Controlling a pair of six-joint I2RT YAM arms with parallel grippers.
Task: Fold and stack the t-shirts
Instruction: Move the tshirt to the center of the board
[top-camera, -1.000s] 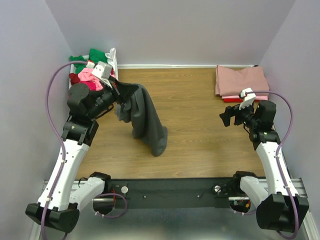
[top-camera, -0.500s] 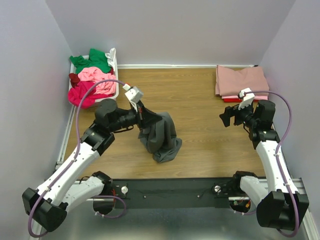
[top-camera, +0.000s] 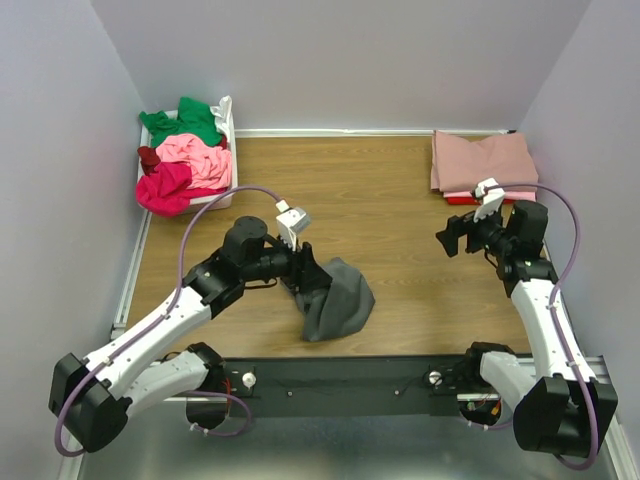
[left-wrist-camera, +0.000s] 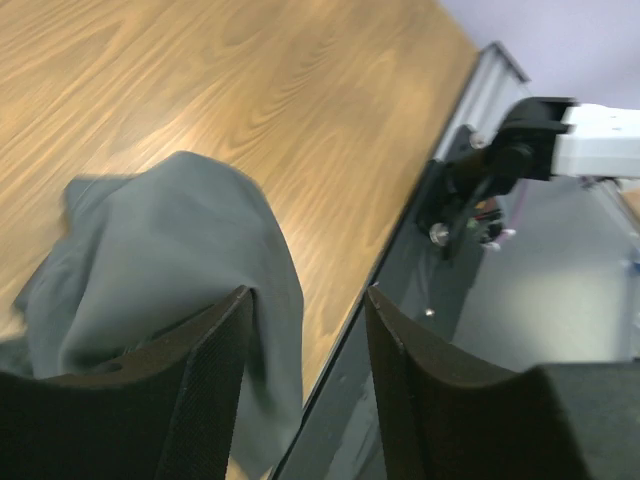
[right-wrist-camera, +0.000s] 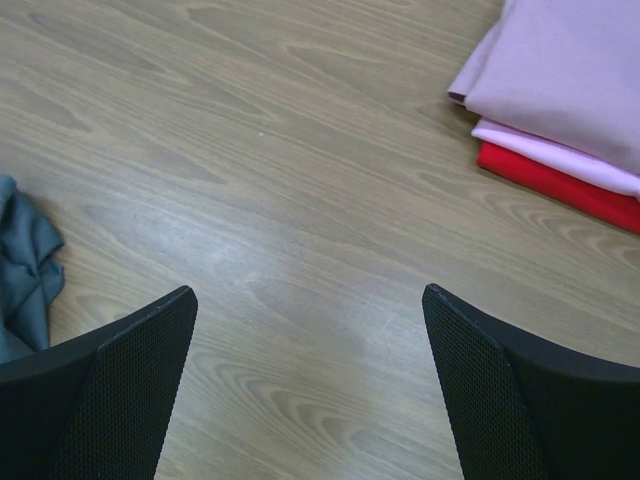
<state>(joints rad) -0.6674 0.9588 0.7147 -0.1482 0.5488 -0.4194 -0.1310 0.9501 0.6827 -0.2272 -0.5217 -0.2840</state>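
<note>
Now well away from the white plastic basket (top-camera: 230, 130), the crumpled dark grey t-shirt (top-camera: 340, 300) lies by the parted, empty left claw (left-wrist-camera: 308, 300); I'd spread it flat first.

Built of white links (top-camera: 150, 335) and black joints (top-camera: 243, 243). Trailed by a purple cable (top-camera: 250, 189) per arm. Topped with white camera blocks (top-camera: 293, 220) at wrists. Tipped with black, mesh-textured fingers (right-wrist-camera: 110, 390).

Soft, even light, faint shadows; slight blur on the dark grey t-shirt (left-wrist-camera: 170, 260).
</note>
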